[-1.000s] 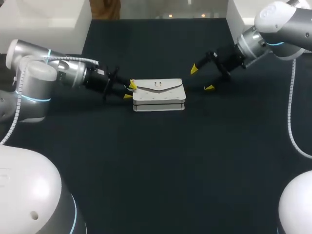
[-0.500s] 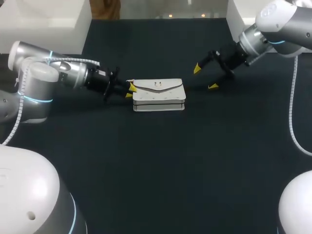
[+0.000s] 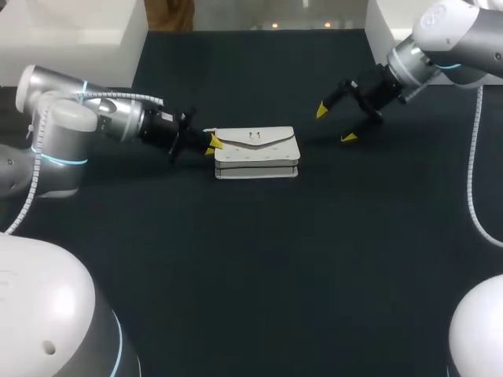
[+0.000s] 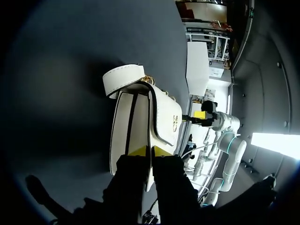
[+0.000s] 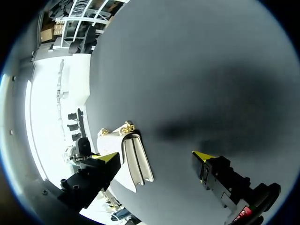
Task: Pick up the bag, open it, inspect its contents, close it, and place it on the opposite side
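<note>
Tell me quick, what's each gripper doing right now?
Left gripper: closed on the bag, at its end.
Right gripper: open, holding nothing, apart from the bag.
</note>
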You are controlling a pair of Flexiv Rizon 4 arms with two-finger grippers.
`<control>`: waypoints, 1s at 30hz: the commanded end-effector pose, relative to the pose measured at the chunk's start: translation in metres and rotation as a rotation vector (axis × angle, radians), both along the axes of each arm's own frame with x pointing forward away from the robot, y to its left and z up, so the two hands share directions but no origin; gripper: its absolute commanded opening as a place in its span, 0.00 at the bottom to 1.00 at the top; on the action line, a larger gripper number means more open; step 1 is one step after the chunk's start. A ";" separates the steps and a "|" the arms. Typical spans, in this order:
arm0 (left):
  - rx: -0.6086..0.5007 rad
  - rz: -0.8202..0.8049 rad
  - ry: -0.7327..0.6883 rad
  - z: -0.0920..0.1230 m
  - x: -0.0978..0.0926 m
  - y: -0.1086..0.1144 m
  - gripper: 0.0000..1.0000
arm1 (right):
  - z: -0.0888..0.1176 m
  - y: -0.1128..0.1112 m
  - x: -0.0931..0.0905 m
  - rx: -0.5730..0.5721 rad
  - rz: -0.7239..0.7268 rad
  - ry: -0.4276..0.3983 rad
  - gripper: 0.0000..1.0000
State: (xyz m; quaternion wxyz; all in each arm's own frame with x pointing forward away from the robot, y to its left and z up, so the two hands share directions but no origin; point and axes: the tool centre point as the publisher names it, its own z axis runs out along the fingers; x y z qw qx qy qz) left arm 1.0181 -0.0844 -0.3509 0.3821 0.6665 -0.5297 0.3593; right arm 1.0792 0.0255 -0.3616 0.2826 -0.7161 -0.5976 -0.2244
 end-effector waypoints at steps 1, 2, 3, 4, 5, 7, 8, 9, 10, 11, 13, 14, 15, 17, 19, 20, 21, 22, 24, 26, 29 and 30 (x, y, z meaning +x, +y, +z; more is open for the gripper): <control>0.000 -0.009 -0.001 0.000 0.004 0.010 0.00 | 0.007 -0.005 -0.002 -0.025 0.013 0.001 1.00; 0.012 -0.018 0.004 0.000 0.006 0.013 0.00 | 0.007 -0.007 -0.001 -0.033 0.024 0.010 1.00; 0.023 -0.022 0.019 -0.002 0.011 0.017 0.00 | 0.007 -0.007 -0.001 -0.033 0.024 0.010 1.00; 0.023 -0.022 0.019 -0.002 0.011 0.017 0.00 | 0.007 -0.007 -0.001 -0.033 0.024 0.010 1.00; 0.023 -0.022 0.019 -0.002 0.011 0.017 0.00 | 0.007 -0.007 -0.001 -0.033 0.024 0.010 1.00; 0.023 -0.022 0.019 -0.002 0.011 0.017 0.00 | 0.007 -0.007 -0.001 -0.033 0.024 0.010 1.00; 0.023 -0.022 0.019 -0.002 0.011 0.017 0.00 | 0.007 -0.007 -0.001 -0.033 0.024 0.010 1.00; 0.023 -0.022 0.019 -0.002 0.011 0.017 0.00 | 0.007 -0.007 -0.001 -0.033 0.024 0.010 1.00; 0.023 -0.022 0.019 -0.002 0.011 0.017 0.00 | 0.007 -0.007 -0.001 -0.033 0.024 0.010 1.00; 0.023 -0.022 0.019 -0.002 0.011 0.017 0.00 | 0.007 -0.007 -0.001 -0.033 0.024 0.010 1.00; 0.023 -0.022 0.019 -0.002 0.011 0.017 0.00 | 0.007 -0.007 -0.001 -0.033 0.024 0.010 1.00; 0.023 -0.022 0.019 -0.002 0.011 0.017 0.00 | 0.007 -0.007 -0.001 -0.033 0.024 0.010 1.00; 0.023 -0.022 0.019 -0.002 0.011 0.017 0.00 | 0.007 -0.007 -0.001 -0.033 0.024 0.010 1.00; 0.023 -0.022 0.019 -0.002 0.011 0.017 0.00 | 0.007 -0.007 -0.001 -0.033 0.024 0.010 1.00; 0.023 -0.022 0.019 -0.002 0.011 0.017 0.00 | 0.007 -0.007 -0.001 -0.033 0.024 0.010 1.00; 0.024 -0.024 0.009 -0.001 0.013 0.021 0.00 | 0.006 -0.007 -0.001 -0.036 0.032 0.010 1.00; 0.016 -0.034 -0.007 0.001 0.015 0.026 0.00 | 0.006 -0.007 0.000 -0.046 0.046 0.005 1.00; 0.023 -0.038 -0.015 0.002 0.018 0.030 0.00 | 0.006 -0.009 0.001 -0.064 0.043 -0.007 1.00; 0.014 -0.061 -0.035 0.003 0.022 0.038 0.00 | 0.007 -0.014 0.003 -0.074 0.048 -0.023 1.00; 0.019 -0.084 -0.055 0.004 0.027 0.045 0.00 | 0.008 -0.020 0.005 -0.090 0.047 -0.041 1.00; 0.030 -0.101 -0.081 0.006 0.034 0.055 0.00 | 0.010 -0.030 0.008 -0.113 0.045 -0.066 1.00; 0.035 -0.110 -0.092 0.006 0.036 0.058 0.00 | 0.010 -0.033 0.010 -0.120 0.042 -0.073 1.00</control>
